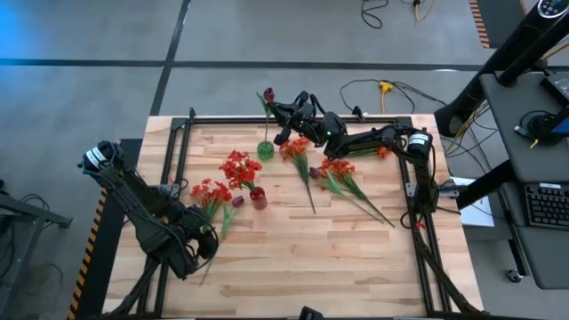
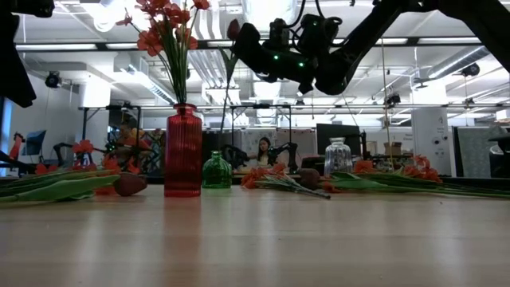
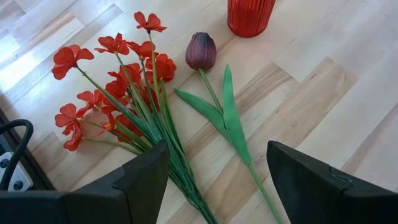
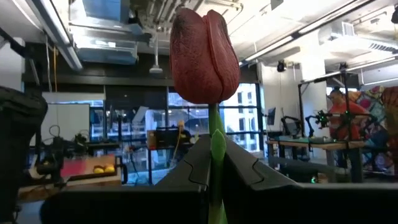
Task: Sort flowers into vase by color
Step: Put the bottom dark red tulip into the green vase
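My right gripper (image 1: pixel 274 107) hangs over the far middle of the table, shut on a dark red tulip (image 4: pixel 204 56) whose bud (image 1: pixel 268 94) stands up. Its thin stem (image 2: pixel 226 104) runs down toward the small green vase (image 1: pixel 265 149); whether the stem's end is inside the vase I cannot tell. A red vase (image 1: pixel 258 197) holds red blooms (image 1: pixel 238 167). My left gripper (image 3: pixel 216 152) is open near the left edge. It hovers over a bunch of red flowers (image 3: pixel 118 81) and a purple tulip (image 3: pixel 201 51) that lie flat on the wood. My right gripper pinches the tulip's stem (image 4: pixel 217 155) between its two fingers, just below the bud. The fingers come from the table's right, slanting upward, and lie across the stem. The tulip is nearly upright, bud on top, with the rest of the stem hanging below the fingers.
Two bunches of orange-red flowers (image 1: pixel 298 151) (image 1: pixel 342 171) lie mid-table with their stems toward the near right. A clear glass vase (image 2: pixel 338 156) stands among them. Black rails (image 1: pixel 182 147) frame the table, and cables (image 1: pixel 384 87) lie past the far edge.
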You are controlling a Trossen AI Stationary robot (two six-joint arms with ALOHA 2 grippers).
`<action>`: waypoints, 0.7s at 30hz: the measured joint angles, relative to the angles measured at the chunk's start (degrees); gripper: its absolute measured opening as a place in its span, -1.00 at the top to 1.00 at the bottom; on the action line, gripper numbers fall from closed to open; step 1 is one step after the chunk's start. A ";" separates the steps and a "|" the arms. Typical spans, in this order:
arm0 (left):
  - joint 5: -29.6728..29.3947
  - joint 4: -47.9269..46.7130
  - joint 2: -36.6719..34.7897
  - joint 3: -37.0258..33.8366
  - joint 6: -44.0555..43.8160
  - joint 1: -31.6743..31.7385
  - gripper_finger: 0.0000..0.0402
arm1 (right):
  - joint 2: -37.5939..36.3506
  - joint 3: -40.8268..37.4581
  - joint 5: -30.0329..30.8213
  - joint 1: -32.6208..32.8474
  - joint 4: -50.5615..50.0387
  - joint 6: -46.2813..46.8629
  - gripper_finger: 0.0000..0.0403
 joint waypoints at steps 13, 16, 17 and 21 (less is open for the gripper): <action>0.00 0.00 0.00 -0.01 0.00 0.00 -0.25 | 0.00 -0.02 0.00 0.00 -0.82 0.04 0.94; 0.00 0.00 0.00 -0.02 0.00 0.00 -0.25 | 0.00 -0.02 0.00 0.04 -1.50 0.00 0.94; 0.00 0.00 0.00 -0.02 0.00 0.00 -0.25 | 0.00 -0.02 0.00 0.04 -1.66 -0.02 0.94; 0.00 0.02 0.00 -0.02 0.00 -0.02 -0.25 | 0.00 -0.04 -0.02 0.04 -1.98 -0.50 0.94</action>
